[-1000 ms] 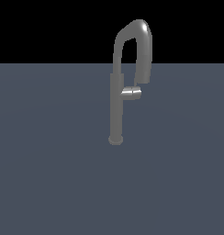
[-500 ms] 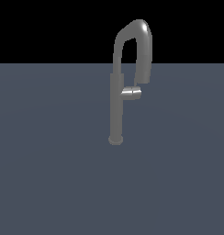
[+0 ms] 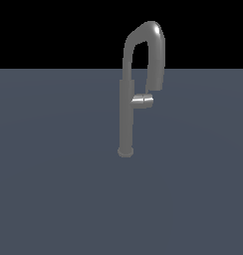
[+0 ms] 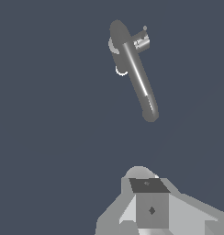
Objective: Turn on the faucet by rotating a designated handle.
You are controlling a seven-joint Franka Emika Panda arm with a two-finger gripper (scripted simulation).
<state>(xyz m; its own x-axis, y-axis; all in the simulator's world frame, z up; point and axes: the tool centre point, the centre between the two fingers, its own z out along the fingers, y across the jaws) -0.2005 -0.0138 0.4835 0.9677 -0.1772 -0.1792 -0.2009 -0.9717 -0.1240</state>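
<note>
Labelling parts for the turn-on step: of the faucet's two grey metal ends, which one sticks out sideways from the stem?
The handle, a short shiny stub pointing toward the exterior view's right from the faucet stem. The other end, the arched spout's tip, points downward.

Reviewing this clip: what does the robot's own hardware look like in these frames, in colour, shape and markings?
Only the wrist view shows any of it. The end effector appears as pale grey and white blocky, faceted shapes, with a darker grey square face bearing a small dark diamond mark and a rounded pale dome behind it. No cables or lettering show, and no fingertips can be made out. The exterior view shows no arm, only the faucet.
</note>
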